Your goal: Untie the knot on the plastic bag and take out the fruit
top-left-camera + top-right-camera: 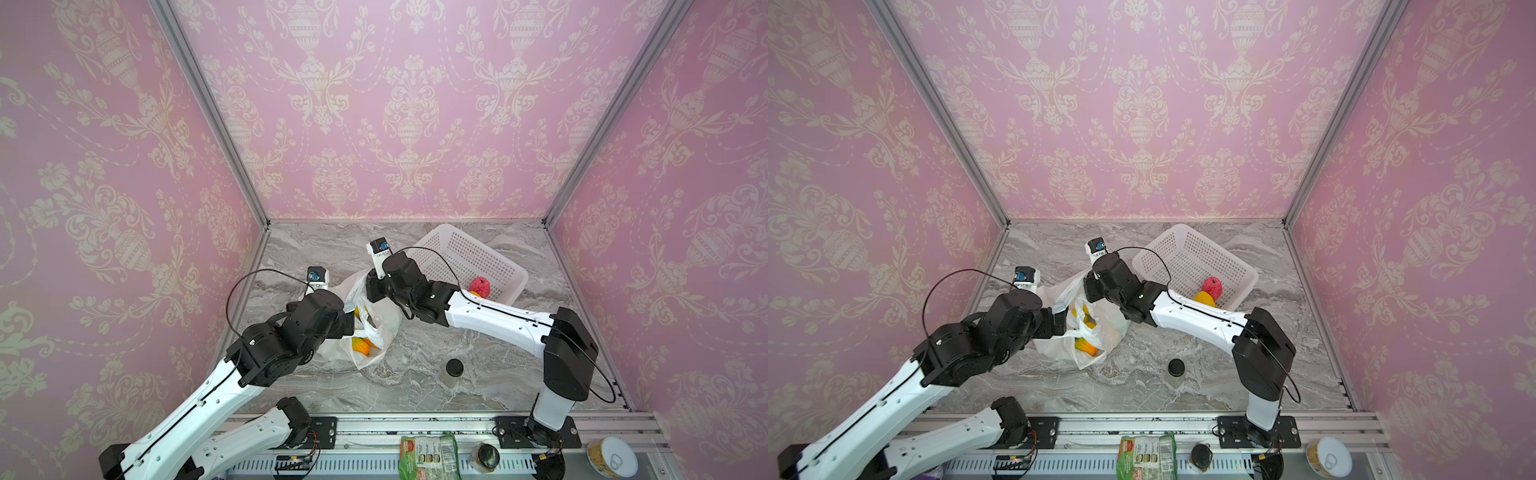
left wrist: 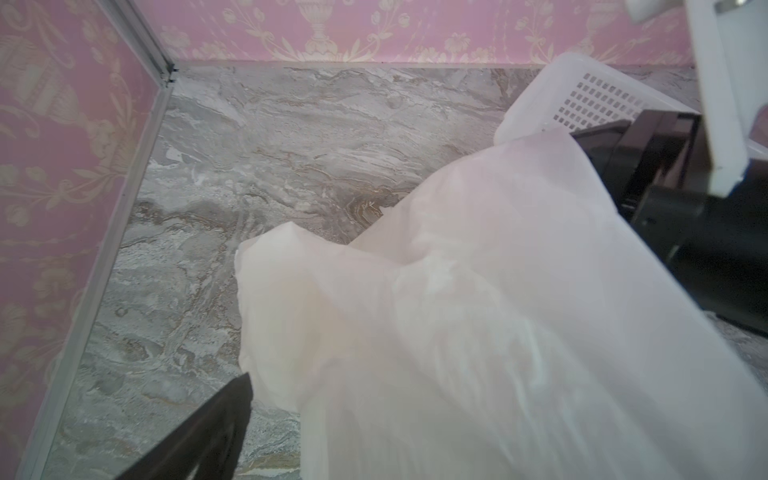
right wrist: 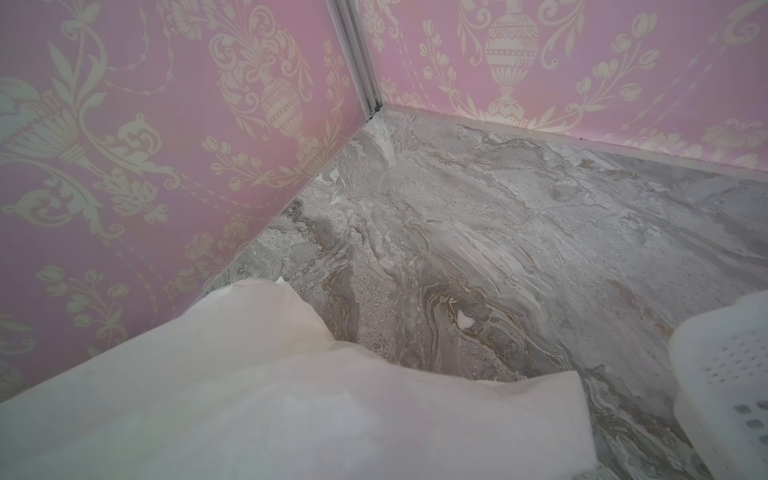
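Crinkled white film of the plastic bag (image 2: 478,332) fills the near part of both wrist views. In both top views it is seen lying on the worktop (image 1: 478,340) between the two arms. Its long axis runs from the back, where the right jaws are, toward the front rail (image 1: 415,428).

No knot can be made out. The mouth gapes upward, and the fruit (image 1: 362,347), yellow and orange pieces, is seen inside at the front end.

The right jaws are closed. They are judged to pinch the bag's back rim, since the film is drawn up toward them in the left wrist view. Of the left jaws only one dark finger (image 2: 199,432) is shown, far off to the side, its partner hidden under film. They are judged spread wide and empty. They are set at the mouth's left edge, so the fruit lies just below and forward of them, and the left arm (image 1: 270,345) is the nearer.

A pink-red fruit (image 1: 480,286) is already lodged in the white basket (image 1: 469,253), beyond the right arm (image 1: 498,320). Bare worktop is left at the front right, broken only by a black-lidded jar (image 1: 454,370). The left wall (image 1: 124,249) is close.
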Available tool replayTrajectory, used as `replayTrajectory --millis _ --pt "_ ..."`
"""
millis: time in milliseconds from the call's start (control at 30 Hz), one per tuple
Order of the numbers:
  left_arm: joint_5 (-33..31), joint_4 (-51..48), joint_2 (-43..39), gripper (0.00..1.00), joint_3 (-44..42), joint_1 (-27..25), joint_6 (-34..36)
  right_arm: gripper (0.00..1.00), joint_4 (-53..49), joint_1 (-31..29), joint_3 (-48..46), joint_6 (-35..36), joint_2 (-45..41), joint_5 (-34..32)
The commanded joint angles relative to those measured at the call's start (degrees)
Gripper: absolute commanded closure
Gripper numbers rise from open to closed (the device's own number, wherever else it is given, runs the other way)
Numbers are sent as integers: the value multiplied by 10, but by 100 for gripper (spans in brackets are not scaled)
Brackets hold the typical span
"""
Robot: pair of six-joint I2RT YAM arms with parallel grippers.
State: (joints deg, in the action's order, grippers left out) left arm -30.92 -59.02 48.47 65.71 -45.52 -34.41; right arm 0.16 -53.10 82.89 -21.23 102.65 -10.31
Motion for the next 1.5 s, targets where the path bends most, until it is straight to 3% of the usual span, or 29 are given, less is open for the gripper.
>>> replayTrajectory --millis 0,200,467,700,733,767,833,867,900,933,1000,1200,1467 --pt "-66 -45 -38 1 37 -6 -22 94 -25 33 37 -9 31 -49" --pt "12 20 -45 1 31 -7 7 98 -65 56 143 -9 103 -61" --pt "70 132 -63 1 -14 -7 -13 100 -128 70 272 -19 173 -68" --pt "117 208 -22 1 -64 -6 -45 100 -115 71 252 -19 154 -73" --pt "118 215 -16 4 -72 -6 -48 100 -110 71 245 -19 149 -73" --pt "120 224 -12 14 -80 -6 -47 100 -105 70 233 -19 142 -75" --pt "112 235 -8 63 -90 -6 -45 100 -91 71 208 -15 131 -87" --pt "102 238 -6 82 -94 -6 -43 99 -82 72 196 -12 126 -96" --pt "89 240 -2 94 -93 -4 -36 99 -75 74 186 -11 120 -102" --pt "77 240 3 100 -91 -1 -29 99 -73 78 180 -14 118 -104" --pt "76 227 27 100 -72 30 -13 100 -71 89 173 -24 112 -100" --pt "211 235 115 100 5 213 50 100 -56 105 159 -36 98 -103" --pt "240 220 258 100 205 243 132 100 -57 110 184 -26 89 -105"
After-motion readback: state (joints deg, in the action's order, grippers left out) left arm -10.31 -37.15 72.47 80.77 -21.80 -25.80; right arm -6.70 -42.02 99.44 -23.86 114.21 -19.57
